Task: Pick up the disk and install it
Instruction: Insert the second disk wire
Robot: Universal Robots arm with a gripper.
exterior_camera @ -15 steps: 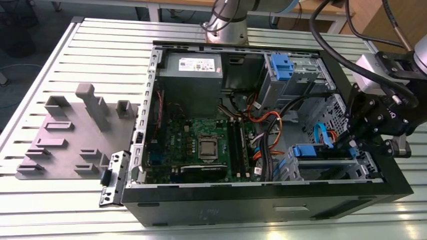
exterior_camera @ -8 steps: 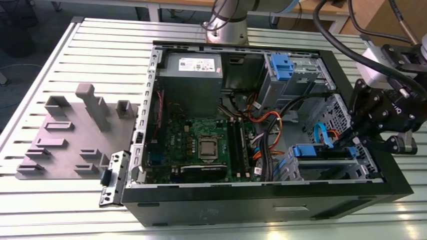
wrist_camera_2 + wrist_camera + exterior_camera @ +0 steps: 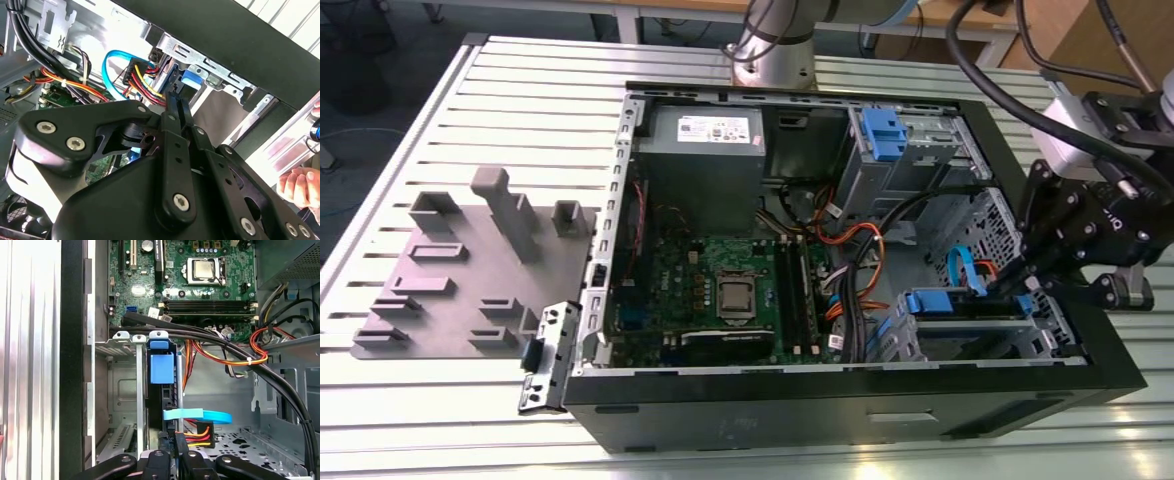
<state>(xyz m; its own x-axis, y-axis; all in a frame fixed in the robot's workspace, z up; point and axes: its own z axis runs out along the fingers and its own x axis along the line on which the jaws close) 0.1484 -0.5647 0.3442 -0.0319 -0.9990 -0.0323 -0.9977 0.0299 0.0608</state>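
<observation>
The disk (image 3: 161, 367) stands on edge inside the drive cage (image 3: 961, 335) at the near corner of the open computer case, on the exterior view's right. Its blue carrier tab (image 3: 938, 302) shows at the cage's mouth. My gripper (image 3: 1014, 290) hangs over that cage from the right. In the first wrist view its two black fingers (image 3: 155, 460) close from either side on the disk's thin dark edge, gripper (image 3: 170, 456). In the second wrist view the gripper (image 3: 176, 102) narrows to the same edge just behind the blue carrier (image 3: 191, 79).
Orange, red and black cables and a blue flat cable (image 3: 197, 415) run close beside the disk. The motherboard (image 3: 720, 290) and the grey power supply (image 3: 700, 130) take up the case's left. A grey fixture plate (image 3: 454, 270) lies outside. A hand (image 3: 300, 185) is near the case wall.
</observation>
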